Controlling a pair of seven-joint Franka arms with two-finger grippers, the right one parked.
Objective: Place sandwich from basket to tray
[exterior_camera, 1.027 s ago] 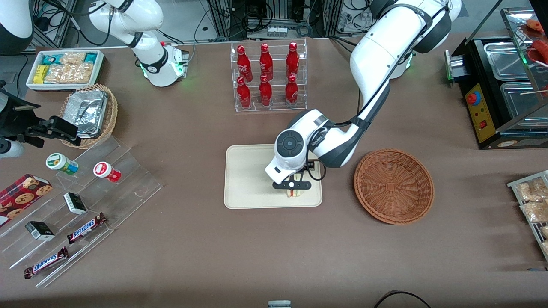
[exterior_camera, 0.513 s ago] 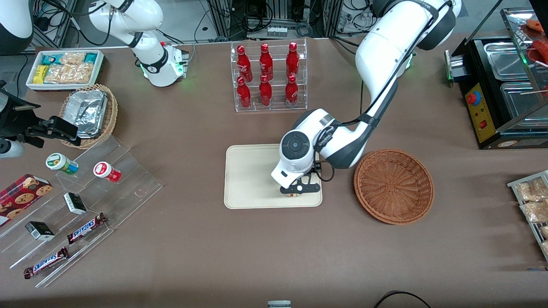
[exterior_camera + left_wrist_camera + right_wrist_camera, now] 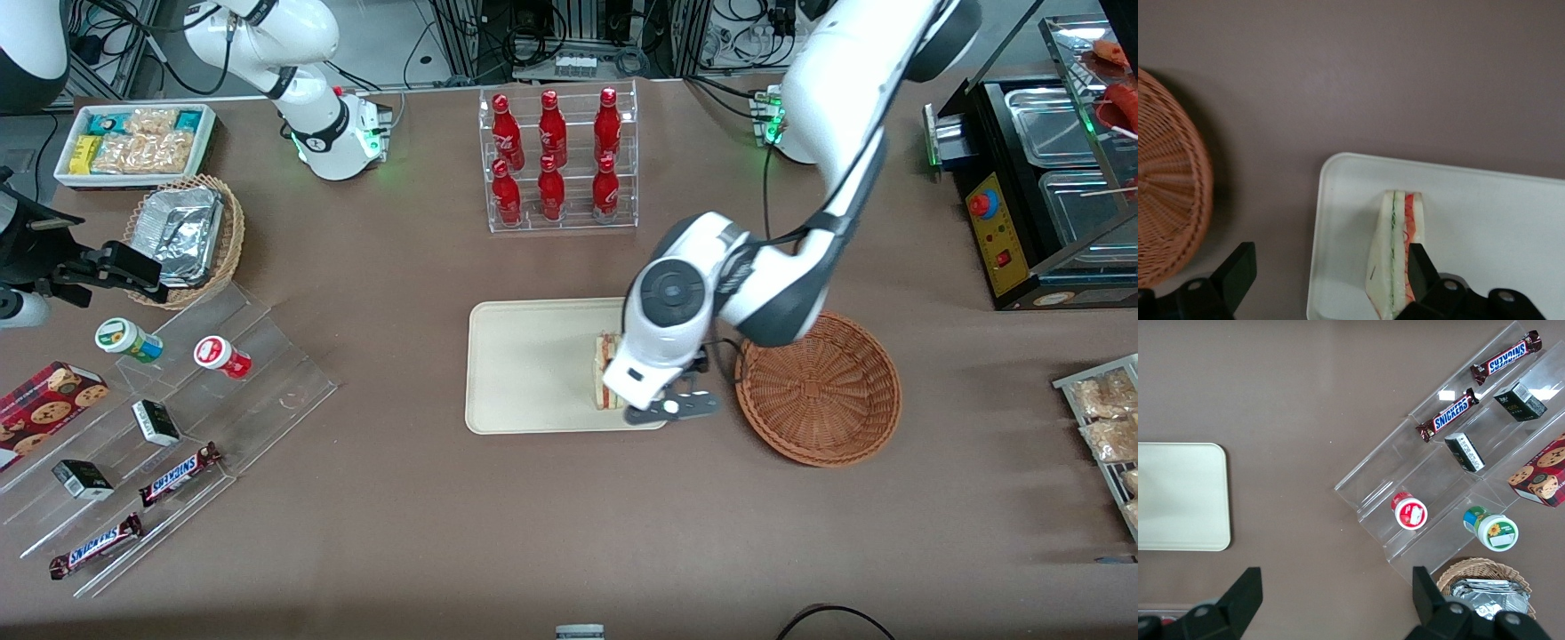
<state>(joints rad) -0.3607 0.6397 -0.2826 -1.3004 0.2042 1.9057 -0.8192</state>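
The sandwich [image 3: 607,369], a pale wedge with green and red layers, lies on the cream tray [image 3: 524,364] near the tray's end closest to the basket. The reddish-brown wicker basket [image 3: 818,387] stands beside the tray with nothing in it. My left gripper [image 3: 671,411] hangs over the tray's edge between sandwich and basket. In the left wrist view the gripper [image 3: 1328,263] is open wide. One finger [image 3: 1417,267] is close beside the sandwich [image 3: 1395,253], the other is over bare table near the basket [image 3: 1165,207]. Nothing is held.
A clear rack of red bottles [image 3: 556,160] stands farther from the front camera than the tray. Toward the parked arm's end are a stepped acrylic shelf with snacks [image 3: 178,418], a tan basket of foil trays [image 3: 187,236] and a white bin [image 3: 133,142]. A black appliance [image 3: 1040,178] sits at the working arm's end.
The gripper moved up and sideways toward the basket. The sandwich stays on the tray and now shows uncovered.
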